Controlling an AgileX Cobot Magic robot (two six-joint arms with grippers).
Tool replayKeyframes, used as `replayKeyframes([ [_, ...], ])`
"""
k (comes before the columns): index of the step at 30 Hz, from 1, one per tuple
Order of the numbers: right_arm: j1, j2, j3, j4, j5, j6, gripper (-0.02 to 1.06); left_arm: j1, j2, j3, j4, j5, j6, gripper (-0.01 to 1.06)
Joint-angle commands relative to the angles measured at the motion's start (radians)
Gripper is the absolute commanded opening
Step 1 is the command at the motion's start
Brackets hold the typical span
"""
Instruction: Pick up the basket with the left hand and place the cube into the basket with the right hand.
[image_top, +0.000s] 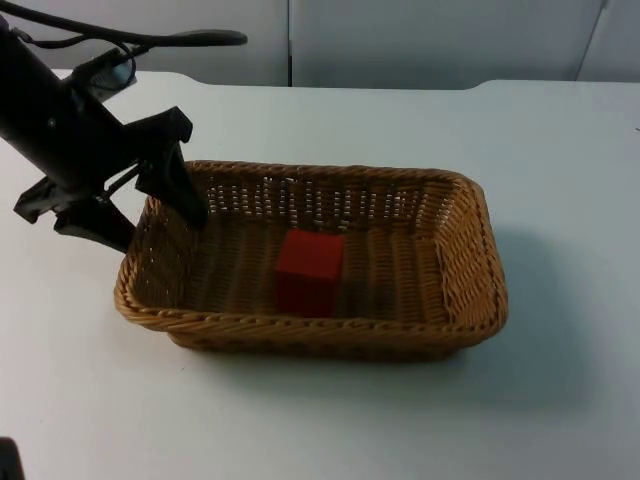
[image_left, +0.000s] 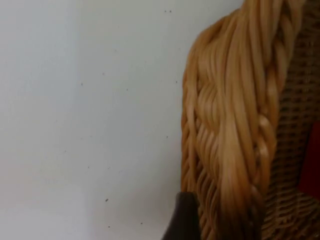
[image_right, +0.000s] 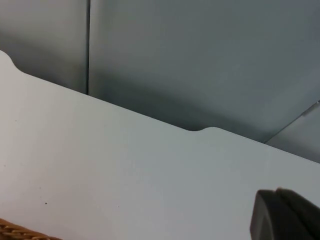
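Wicker fills my overhead view: the rectangular tan woven basket (image_top: 420, 300) sits mid-worktop with the red cube (image_top: 309, 270) standing on its floor, near the middle. My left arm slants down from the far left corner, and the left gripper (image_top: 150, 215) straddles the basket's left end wall, one finger inside and one outside, clamped on the rim. On the left wrist camera I see the braided rim (image_left: 235, 130) close up beside a black fingertip (image_left: 182, 217). On the right wrist camera, the right gripper's fingertip (image_right: 285, 215) hangs over bare white worktop (image_right: 125, 170) near the grey partition wall (image_right: 200, 60); whether it is wide or narrow I cannot tell.
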Motion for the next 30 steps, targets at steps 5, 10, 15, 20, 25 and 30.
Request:
replayKeyframes([
  [5,-0.004,-0.008,0.003,0.000,-0.011,-0.003,0.00,0.010,-0.008,-0.070,-0.015,0.034,-0.002,0.71],
  [10,-0.004,-0.008,0.003,-0.002,-0.011,-0.003,0.00,0.043,-0.020,-0.205,-0.013,0.139,-0.055,0.71],
  [15,-0.004,-0.008,0.003,-0.014,-0.015,-0.003,0.00,0.070,-0.050,-0.344,0.004,0.188,-0.124,0.71],
  [20,-0.004,-0.016,-0.055,-0.121,0.029,-0.003,0.00,0.115,-0.102,-0.556,0.011,0.264,-0.170,0.44],
  [25,-0.004,-0.069,-0.151,-0.131,0.092,-0.003,0.00,0.146,-0.172,-0.693,0.031,0.314,-0.100,0.00],
  [30,-0.004,-0.187,-0.185,-0.229,0.119,0.035,0.00,0.163,-0.302,-0.713,0.126,0.322,-0.079,0.00],
])
